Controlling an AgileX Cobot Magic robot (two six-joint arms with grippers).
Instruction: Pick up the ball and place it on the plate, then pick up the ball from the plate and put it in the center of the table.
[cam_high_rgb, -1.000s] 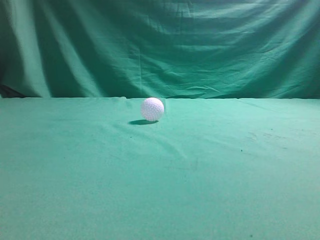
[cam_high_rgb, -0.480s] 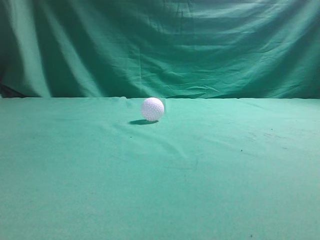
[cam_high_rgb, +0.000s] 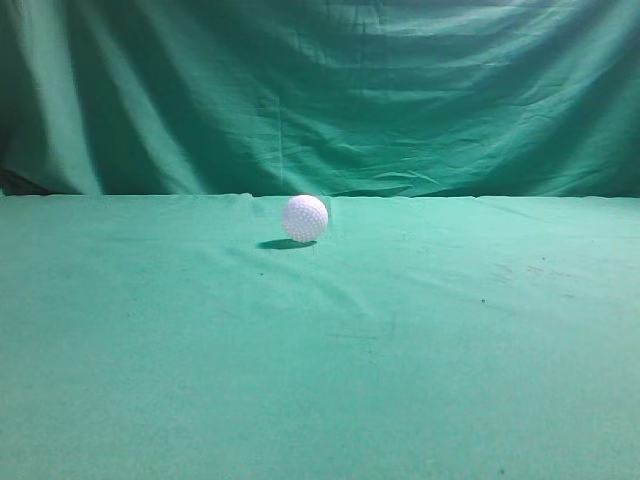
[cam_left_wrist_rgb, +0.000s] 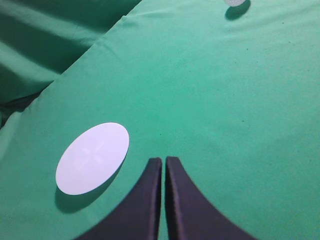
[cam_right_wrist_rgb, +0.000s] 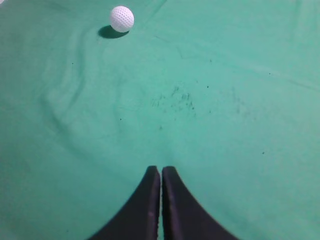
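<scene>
The white dimpled ball (cam_high_rgb: 305, 217) rests on the green table (cam_high_rgb: 400, 340), near its far edge and a little left of the middle. It also shows at the top of the right wrist view (cam_right_wrist_rgb: 121, 19) and, cut off, at the top edge of the left wrist view (cam_left_wrist_rgb: 235, 2). The flat white plate (cam_left_wrist_rgb: 92, 157) lies on the cloth left of my left gripper (cam_left_wrist_rgb: 163, 161), which is shut and empty. My right gripper (cam_right_wrist_rgb: 161, 170) is shut and empty, far short of the ball. Neither gripper nor the plate shows in the exterior view.
A draped green curtain (cam_high_rgb: 320, 90) hangs behind the table. The table's edge runs diagonally in the left wrist view (cam_left_wrist_rgb: 75, 70), close beyond the plate. The cloth has wrinkles and dark specks (cam_right_wrist_rgb: 175, 97) ahead of my right gripper.
</scene>
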